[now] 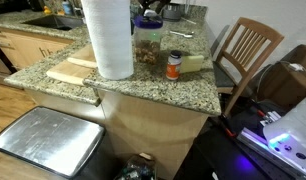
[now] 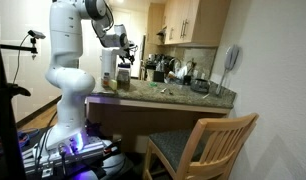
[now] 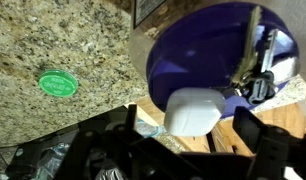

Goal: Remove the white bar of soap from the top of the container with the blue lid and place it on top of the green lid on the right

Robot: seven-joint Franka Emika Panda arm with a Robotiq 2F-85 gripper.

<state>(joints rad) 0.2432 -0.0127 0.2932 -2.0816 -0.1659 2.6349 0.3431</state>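
In the wrist view the white bar of soap [image 3: 193, 110] lies on the dark blue lid [image 3: 198, 45] of the container. My gripper [image 3: 191, 128] is open, with one finger on each side of the soap and a gap on both sides. A small green lid [image 3: 58, 85] lies flat on the granite counter, apart from the jar. In an exterior view the clear jar with brown contents [image 1: 148, 48] stands behind the paper-towel roll, with my gripper [image 1: 148, 12] right above it. My gripper also shows in an exterior view [image 2: 121, 45].
A tall white paper-towel roll [image 1: 108, 40] stands next to the jar on the counter. A small orange bottle with a dark cap [image 1: 174, 66] stands near the counter edge. A wooden chair [image 1: 248, 50] is beside the counter. A metal bin [image 1: 48, 140] is on the floor.
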